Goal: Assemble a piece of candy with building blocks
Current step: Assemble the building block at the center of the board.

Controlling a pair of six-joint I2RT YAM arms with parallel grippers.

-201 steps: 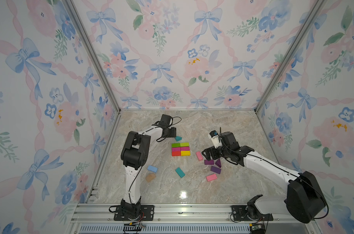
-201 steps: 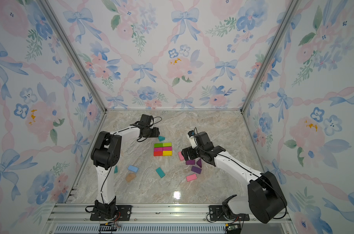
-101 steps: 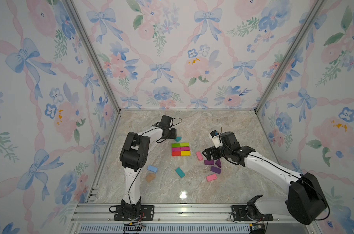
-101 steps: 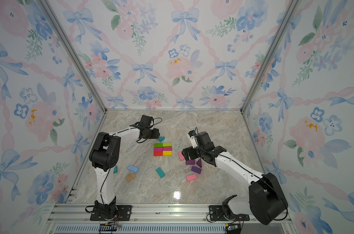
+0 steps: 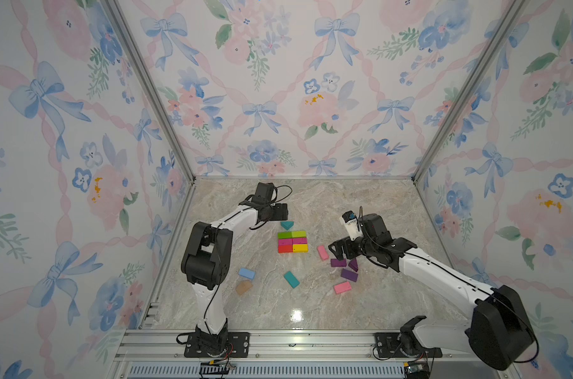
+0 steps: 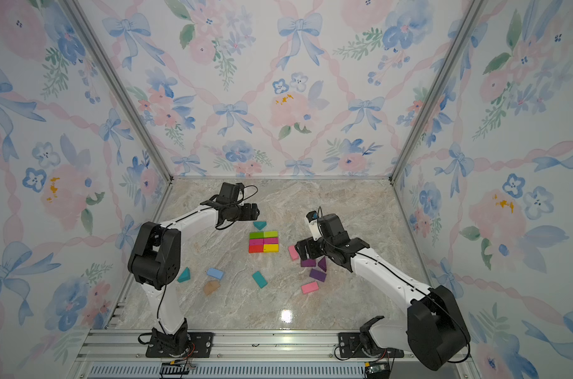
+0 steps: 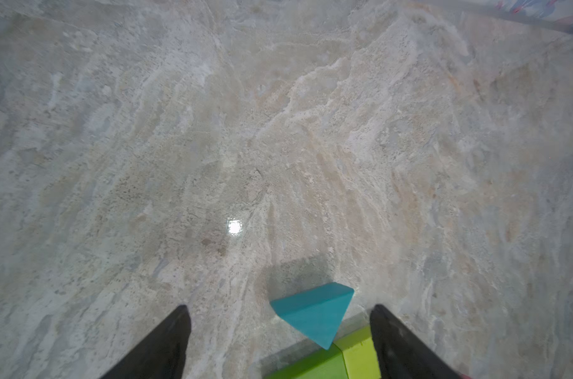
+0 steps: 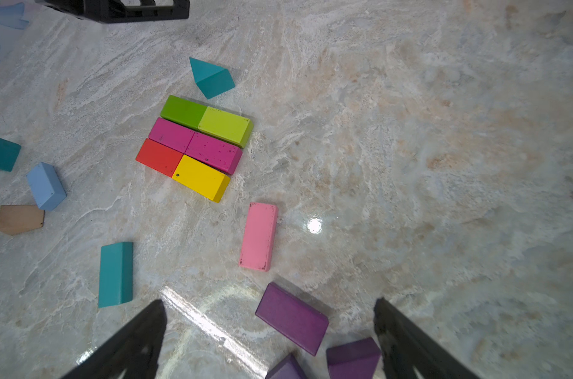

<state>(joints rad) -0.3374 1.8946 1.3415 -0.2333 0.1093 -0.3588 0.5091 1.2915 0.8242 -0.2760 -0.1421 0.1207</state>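
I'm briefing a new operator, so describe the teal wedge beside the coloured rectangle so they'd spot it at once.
Mid-table lies a six-block rectangle of green, magenta, red and yellow. Just past its green row, toward the back wall, sits the teal wedge, tip pointing at the greens. The other teal wedge lies far off beside the left arm.

Floral, bow-patterned walls (image 5: 278,98) enclose a glossy marble-look floor (image 5: 360,311) with one bright glare (image 5: 297,315), perhaps lamplight.

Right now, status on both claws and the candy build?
Left claw open, empty, raised clear of the teal wedge lying on the table at the green edge of the six-block slab. Right claw open over purple blocks, holding nothing. Nothing in the way.
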